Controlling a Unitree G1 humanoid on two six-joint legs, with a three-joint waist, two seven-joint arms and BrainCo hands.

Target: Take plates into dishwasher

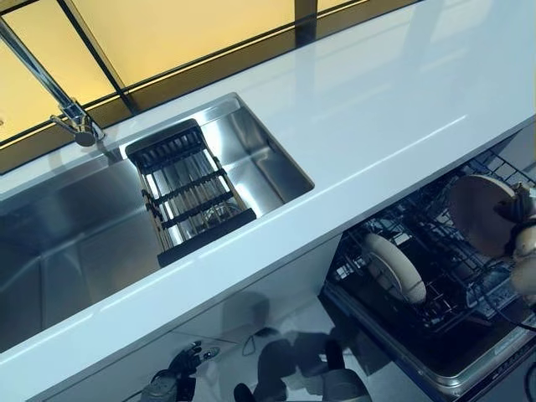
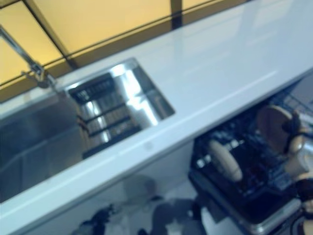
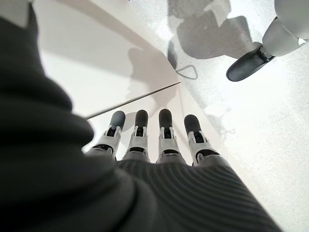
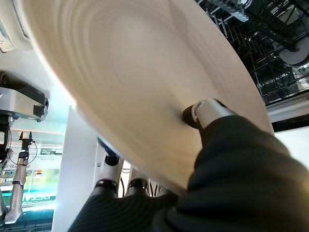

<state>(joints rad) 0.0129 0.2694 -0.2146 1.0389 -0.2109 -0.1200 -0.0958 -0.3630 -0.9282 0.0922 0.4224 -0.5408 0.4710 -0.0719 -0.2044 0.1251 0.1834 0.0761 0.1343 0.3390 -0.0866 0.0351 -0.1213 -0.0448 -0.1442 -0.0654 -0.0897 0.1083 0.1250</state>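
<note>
Plate going down into the dishwasher rack

The right hand (image 1: pixel 523 243) pinches a beige plate (image 1: pixel 479 211) over the rack (image 1: pixel 435 276); tilt it upright, slot beside the racked plate (image 1: pixel 392 266). Left hand (image 3: pixel 154 140) hangs relaxed, empty.

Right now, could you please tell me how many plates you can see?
2: one plate stands upright in the dishwasher rack, and the other plate is held over the rack by the right hand. The rack could hide more.

Right hand (image 1: pixel 523 243) clamped; left hand (image 3: pixel 159 145) slack.
</note>
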